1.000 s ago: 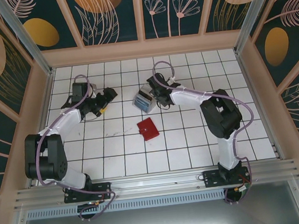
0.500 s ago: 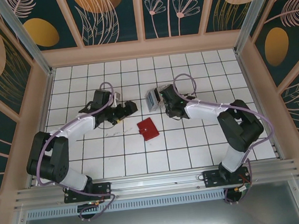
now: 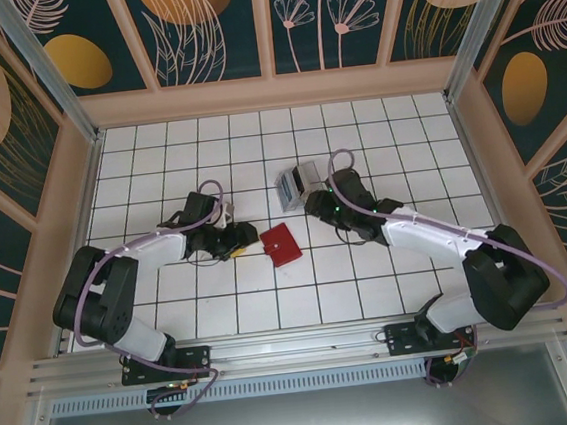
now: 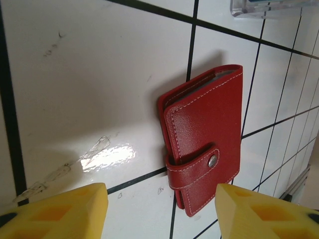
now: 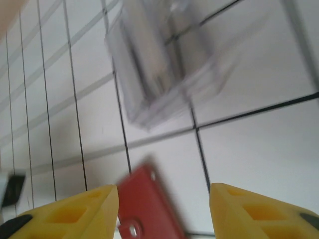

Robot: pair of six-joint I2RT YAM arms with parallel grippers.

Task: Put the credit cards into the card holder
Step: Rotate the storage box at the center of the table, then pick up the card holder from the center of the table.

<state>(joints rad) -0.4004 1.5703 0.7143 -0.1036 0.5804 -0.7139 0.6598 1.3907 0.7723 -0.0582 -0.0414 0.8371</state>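
Counting on the tiled table: one card holder (image 3: 280, 244), one clear box (image 3: 300, 179), two grippers. The cards (image 3: 287, 186) appear to be the blue-grey stack inside the box; their number cannot be told. The left gripper (image 3: 241, 241) sits just left of the card holder, fingers apart, nothing between them. The right gripper (image 3: 315, 206) hangs beyond the card holder and to its right, between it and the box, fingers likewise apart and empty. The card holder lies flat and closed: red, pale stitching, strap fastened by a metal snap.
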